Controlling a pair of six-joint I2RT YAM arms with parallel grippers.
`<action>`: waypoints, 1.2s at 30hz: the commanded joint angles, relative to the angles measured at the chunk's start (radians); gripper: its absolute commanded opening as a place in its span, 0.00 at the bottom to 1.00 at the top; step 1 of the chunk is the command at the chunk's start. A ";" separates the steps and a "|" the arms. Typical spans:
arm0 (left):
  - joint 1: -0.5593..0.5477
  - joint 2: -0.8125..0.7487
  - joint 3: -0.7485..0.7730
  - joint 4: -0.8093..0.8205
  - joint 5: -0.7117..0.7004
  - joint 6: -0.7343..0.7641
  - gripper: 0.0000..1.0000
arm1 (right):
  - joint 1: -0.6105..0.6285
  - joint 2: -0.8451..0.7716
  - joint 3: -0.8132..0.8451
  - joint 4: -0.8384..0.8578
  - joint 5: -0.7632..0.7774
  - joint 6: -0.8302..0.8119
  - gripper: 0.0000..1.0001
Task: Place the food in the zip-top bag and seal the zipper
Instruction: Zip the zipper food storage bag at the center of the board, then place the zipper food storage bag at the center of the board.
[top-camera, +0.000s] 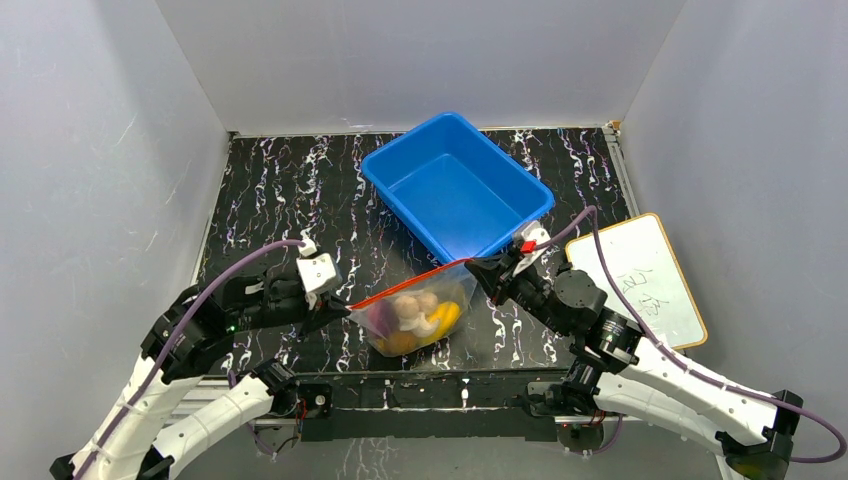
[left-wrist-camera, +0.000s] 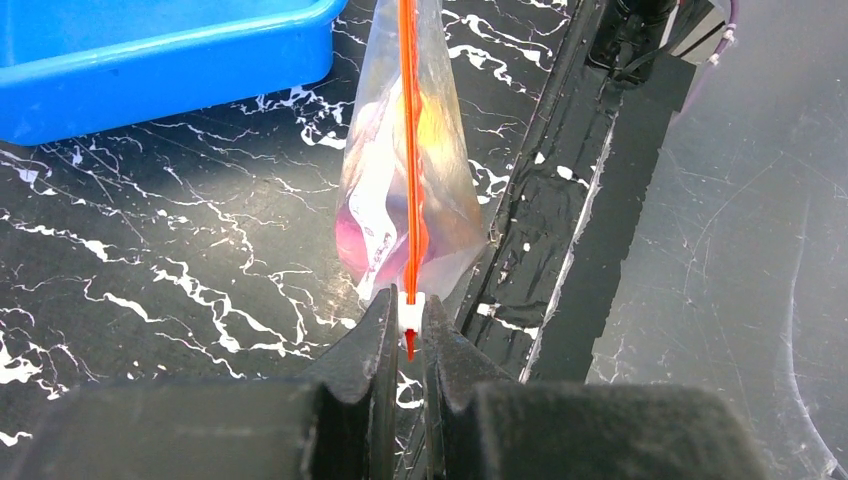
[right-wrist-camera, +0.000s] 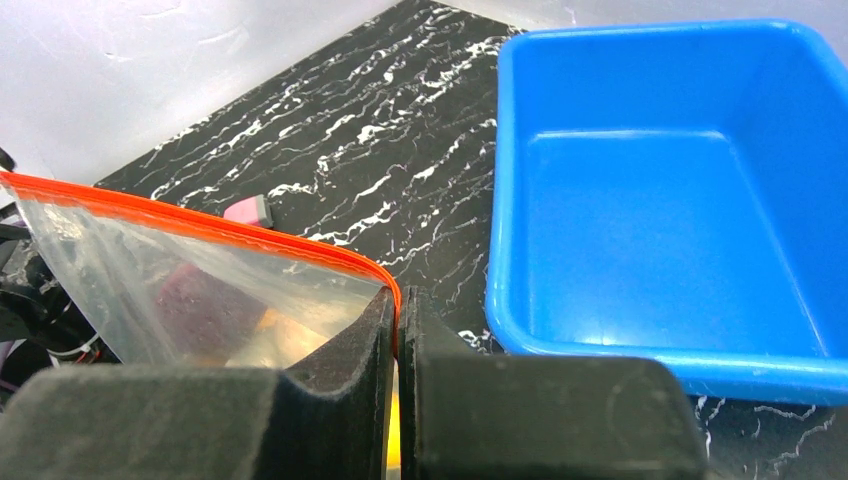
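The zip-top bag (top-camera: 415, 318) hangs between my two grippers near the table's front edge, with the food (top-camera: 418, 312) inside: purple, white, yellow and orange pieces. Its red-orange zipper (top-camera: 400, 288) runs taut along the top. My left gripper (top-camera: 335, 308) is shut on the white zipper slider (left-wrist-camera: 409, 311) at the left end of the strip. My right gripper (top-camera: 478, 267) is shut on the bag's right end, on the zipper strip (right-wrist-camera: 250, 229). The bag also shows in the left wrist view (left-wrist-camera: 400, 180) and in the right wrist view (right-wrist-camera: 200, 290).
A blue plastic bin (top-camera: 455, 186) stands behind the bag, empty inside. A white board (top-camera: 640, 275) lies at the right. A small pink block (right-wrist-camera: 248, 210) lies on the black marbled table (top-camera: 280, 190). Grey walls close in on three sides.
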 joint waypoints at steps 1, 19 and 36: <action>-0.001 -0.036 0.049 -0.063 -0.035 -0.021 0.00 | -0.020 -0.030 0.003 -0.008 0.175 0.008 0.00; -0.001 -0.032 0.049 -0.027 -0.105 -0.254 0.00 | -0.020 -0.037 -0.071 0.120 0.066 -0.172 0.00; -0.001 -0.090 -0.167 -0.006 -0.628 -0.847 0.00 | -0.121 0.642 0.228 0.433 -0.394 -0.355 0.00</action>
